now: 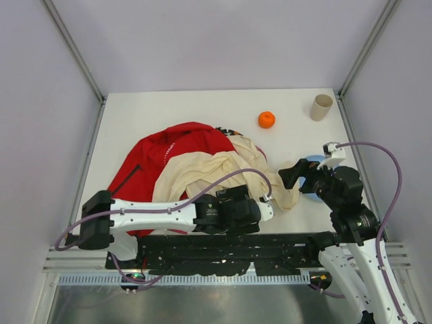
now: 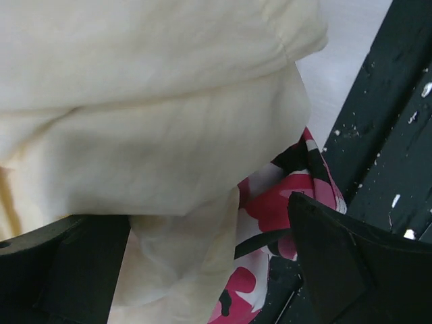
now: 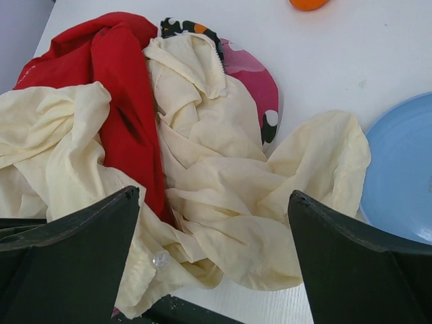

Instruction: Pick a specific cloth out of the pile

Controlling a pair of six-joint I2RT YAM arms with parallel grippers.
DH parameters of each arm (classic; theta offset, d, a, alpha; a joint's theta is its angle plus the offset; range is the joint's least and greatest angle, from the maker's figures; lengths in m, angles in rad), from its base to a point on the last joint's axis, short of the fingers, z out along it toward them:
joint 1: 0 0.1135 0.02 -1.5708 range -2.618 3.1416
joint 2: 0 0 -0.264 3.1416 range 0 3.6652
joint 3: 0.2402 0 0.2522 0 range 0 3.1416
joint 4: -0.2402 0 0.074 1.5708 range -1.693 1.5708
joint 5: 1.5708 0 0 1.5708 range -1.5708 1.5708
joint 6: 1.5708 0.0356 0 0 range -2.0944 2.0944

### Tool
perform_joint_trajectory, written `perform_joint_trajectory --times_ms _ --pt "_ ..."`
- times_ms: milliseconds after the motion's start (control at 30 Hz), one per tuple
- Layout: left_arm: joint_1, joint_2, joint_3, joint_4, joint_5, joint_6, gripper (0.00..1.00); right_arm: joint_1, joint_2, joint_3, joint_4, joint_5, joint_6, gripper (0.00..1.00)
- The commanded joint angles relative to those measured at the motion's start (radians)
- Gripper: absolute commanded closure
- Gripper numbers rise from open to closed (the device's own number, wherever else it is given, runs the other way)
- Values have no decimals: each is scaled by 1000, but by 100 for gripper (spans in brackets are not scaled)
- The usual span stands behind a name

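Note:
The pile [image 1: 196, 162] lies left of the table's centre: a red jacket [image 1: 169, 148], a cream-yellow cloth [image 1: 216, 169] and pink-white camouflage fabric [image 3: 250, 74]. No bright-white cloth shows in any view; it is hidden or out of view. My left gripper [image 1: 266, 206] is open at the pile's near right edge. In the left wrist view my left gripper [image 2: 209, 209] has a fold of cream-yellow cloth [image 2: 155, 135] hanging between its jaws, with camouflage fabric [image 2: 277, 202] beside it. My right gripper [image 1: 293, 175] is open and empty. In the right wrist view my right gripper [image 3: 209, 202] hovers over the cream-yellow cloth [image 3: 229, 202] and red jacket [image 3: 115, 67].
An orange ball [image 1: 266, 119] and a beige cup [image 1: 321, 106] are at the back right. A blue plate [image 1: 314, 162] sits under my right arm and shows in the right wrist view [image 3: 405, 175]. A black rail [image 1: 236, 246] runs along the near edge.

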Motion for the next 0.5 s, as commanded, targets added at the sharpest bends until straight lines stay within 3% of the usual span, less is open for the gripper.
perform_joint_trajectory --times_ms 0,100,267,467 --pt "17 20 -29 59 89 7 0 -1 -10 -2 -48 8 -11 5" --pt "34 76 -84 62 115 -22 0 -1 -19 -6 -66 12 -22 5" --pt "99 136 -176 129 331 -108 0 -1 -30 -19 -80 9 -42 5" --pt "129 302 -100 85 328 -148 0 0 -28 -45 -71 5 -45 5"
